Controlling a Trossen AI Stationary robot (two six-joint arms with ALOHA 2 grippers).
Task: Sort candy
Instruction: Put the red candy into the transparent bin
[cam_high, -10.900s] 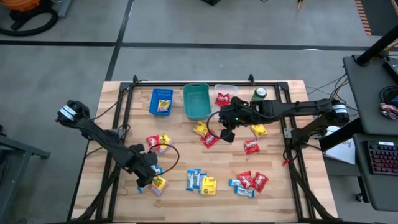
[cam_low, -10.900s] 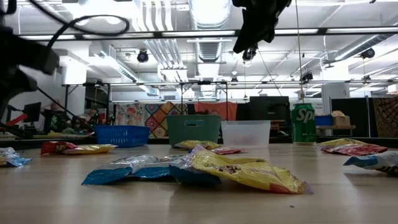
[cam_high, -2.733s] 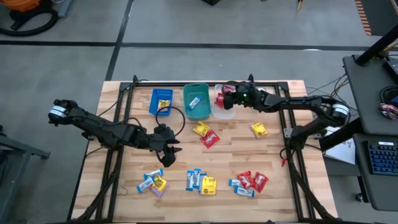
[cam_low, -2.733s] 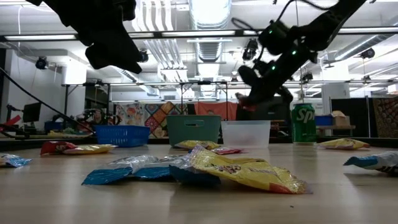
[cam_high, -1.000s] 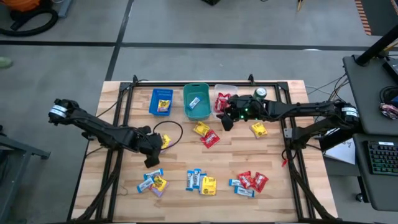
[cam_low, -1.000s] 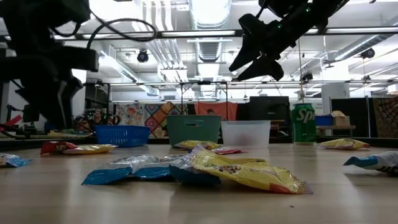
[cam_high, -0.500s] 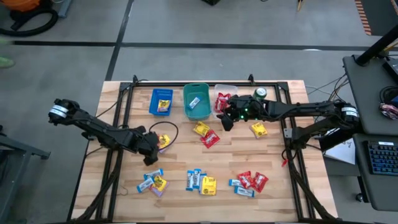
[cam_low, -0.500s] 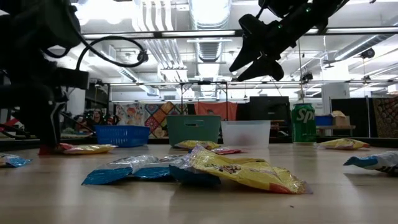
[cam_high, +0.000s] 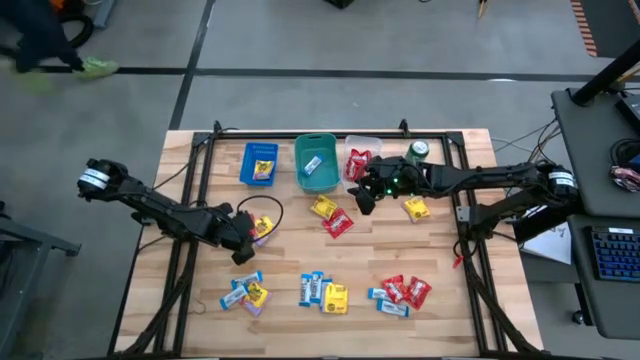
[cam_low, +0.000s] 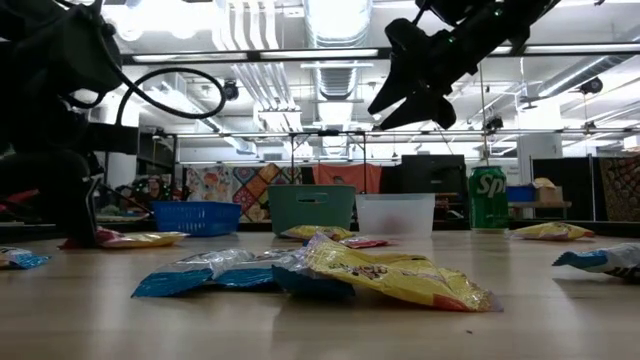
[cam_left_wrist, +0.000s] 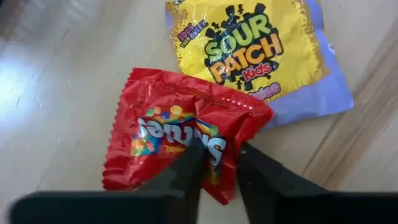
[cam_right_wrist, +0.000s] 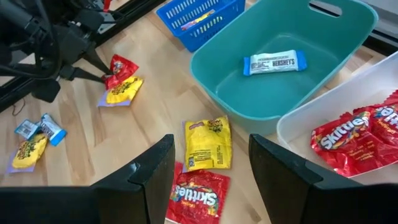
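A red Skittles packet (cam_left_wrist: 180, 134) lies at the table's left, one corner over a yellow Sour Patch packet (cam_left_wrist: 255, 50). My left gripper (cam_high: 248, 234) is down at the table, shut on the red packet. Loose candy lies in clusters near the front edge (cam_high: 322, 291) and at the front right (cam_high: 402, 292). More packets lie mid-table (cam_high: 333, 216). My right gripper (cam_high: 362, 196) hangs open above the table beside the bins, with nothing between its fingers (cam_right_wrist: 155, 168). My left gripper pinches the red packet between its two fingers at the edge nearest it (cam_left_wrist: 214, 168). The fingers come in low from the table's left. The packet's far part rests on the table and on the yellow packet.
At the far edge stand a blue basket (cam_high: 260, 163) with yellow candy, a teal bin (cam_high: 316, 164) with one blue-white packet (cam_right_wrist: 275, 63), and a clear bin (cam_high: 362, 162) with red packets. A green can (cam_high: 417, 151) stands right of them. A black frame borders the table.
My left gripper has come down to the table at the red and yellow packets. My right gripper has opened above the bins.
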